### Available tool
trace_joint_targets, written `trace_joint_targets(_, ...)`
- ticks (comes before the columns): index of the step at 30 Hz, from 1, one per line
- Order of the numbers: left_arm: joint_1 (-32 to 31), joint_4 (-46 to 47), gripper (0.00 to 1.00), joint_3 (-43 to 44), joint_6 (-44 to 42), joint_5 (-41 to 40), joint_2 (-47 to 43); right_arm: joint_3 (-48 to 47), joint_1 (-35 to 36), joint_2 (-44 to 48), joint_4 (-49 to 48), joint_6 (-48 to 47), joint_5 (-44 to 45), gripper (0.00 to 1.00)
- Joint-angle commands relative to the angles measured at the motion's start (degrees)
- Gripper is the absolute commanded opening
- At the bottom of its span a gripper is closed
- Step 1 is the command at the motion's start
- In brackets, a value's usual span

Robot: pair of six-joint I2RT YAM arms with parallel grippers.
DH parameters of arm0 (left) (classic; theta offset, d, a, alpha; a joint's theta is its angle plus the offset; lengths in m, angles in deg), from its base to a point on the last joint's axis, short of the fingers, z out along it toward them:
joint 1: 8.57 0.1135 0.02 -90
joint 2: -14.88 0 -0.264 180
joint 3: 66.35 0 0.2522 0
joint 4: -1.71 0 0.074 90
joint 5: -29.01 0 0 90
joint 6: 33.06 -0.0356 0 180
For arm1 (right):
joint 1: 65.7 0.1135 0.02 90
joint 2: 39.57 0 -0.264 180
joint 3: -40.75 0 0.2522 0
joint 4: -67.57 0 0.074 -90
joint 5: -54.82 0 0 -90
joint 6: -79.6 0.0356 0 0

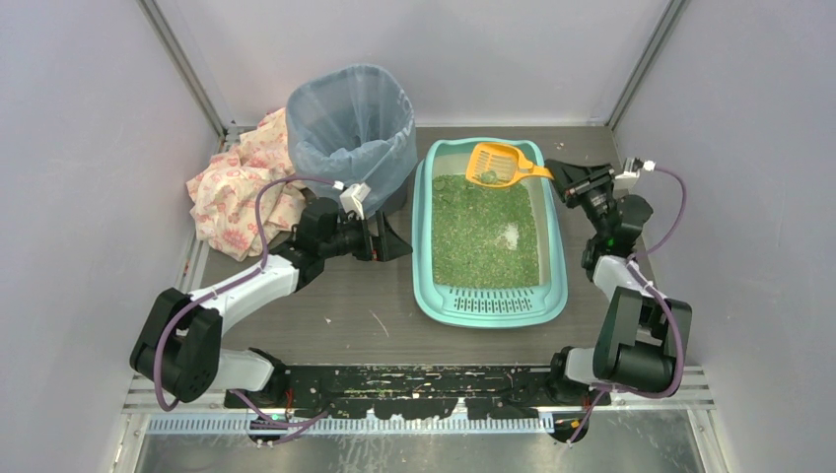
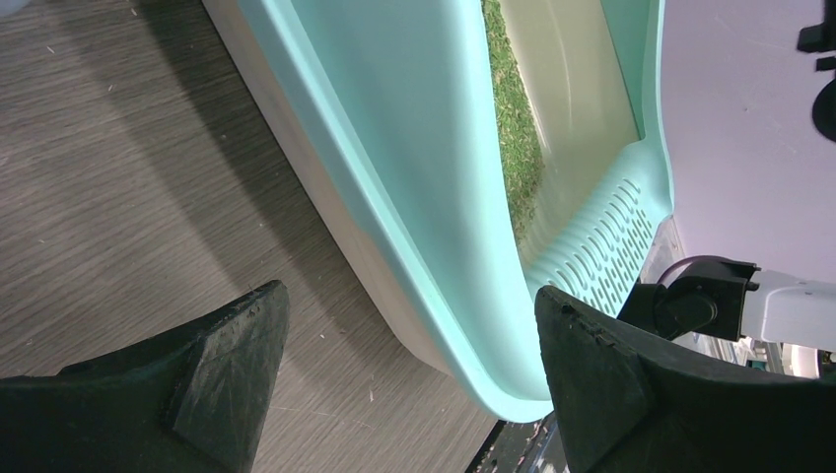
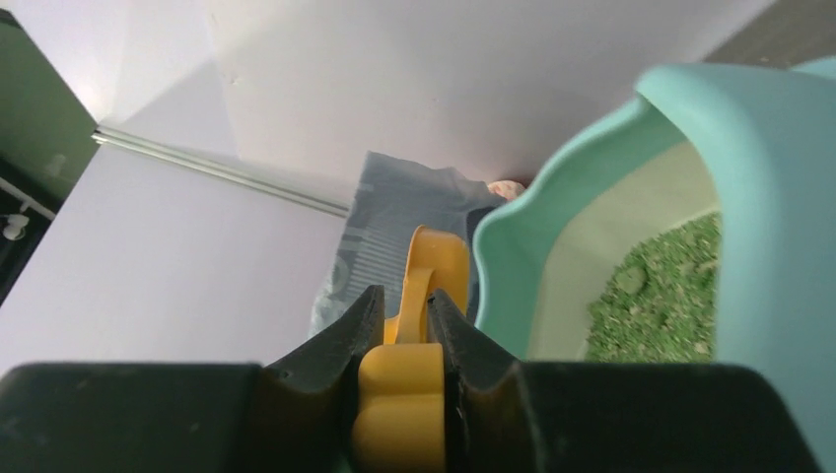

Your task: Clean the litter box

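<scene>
Top external view, bin [image 1: 350,128] left of litter box [image 1: 423,246], cloth [image 1: 232,192] left of the bin, left hand [image 1: 396,241] apart, right hand [image 1: 558,175] clamped on scoop [image 1: 501,163]

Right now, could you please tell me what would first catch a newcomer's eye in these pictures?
The large teal rectangular plastic litter box with green granules dominates the table's centre. Over its far end, the right gripper, fingers shut, holds a small orange slotted plastic scoop. Left of the box stand a blue-grey bag-lined round bin and the open left gripper.
</scene>
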Motion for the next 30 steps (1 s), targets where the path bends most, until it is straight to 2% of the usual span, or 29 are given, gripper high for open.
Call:
trace_joint_targets(1, -0.21, 2.35, 0.94, 1.15, -0.17, 0.29, -2.06, -8.59, 2.42, 2.81, 3.49, -0.56, 0.77, 0.01)
trace_joint_targets(8, -0.23, 2.32, 0.94, 1.06, -0.08, 0.36, -2.55, -27.47, 9.95, -2.14, 13.57, -5.16, 4.18, 0.01)
trace_joint_targets(14, -0.26, 1.96, 0.94, 0.97, -0.27, 0.14, -3.31, -45.95, 16.79, -12.44, 21.95, -9.84, 5.66, 0.01)
trace_joint_targets(17, -0.27, 1.91, 0.94, 0.97, -0.23, 0.14, -3.47, -55.09, 22.44, -17.92, 27.07, -13.4, 6.31, 0.01)
trace_joint_targets(25, -0.27, 1.87, 0.94, 0.97, -0.27, 0.14, -3.71, -80.89, 31.97, -32.51, 47.54, -28.5, 8.91, 0.01)
trace_joint_targets(30, -0.25, 1.65, 0.94, 0.97, -0.47, -0.03, -3.82, -93.25, 36.33, -36.8, 61.95, -42.54, 13.78, 0.01)
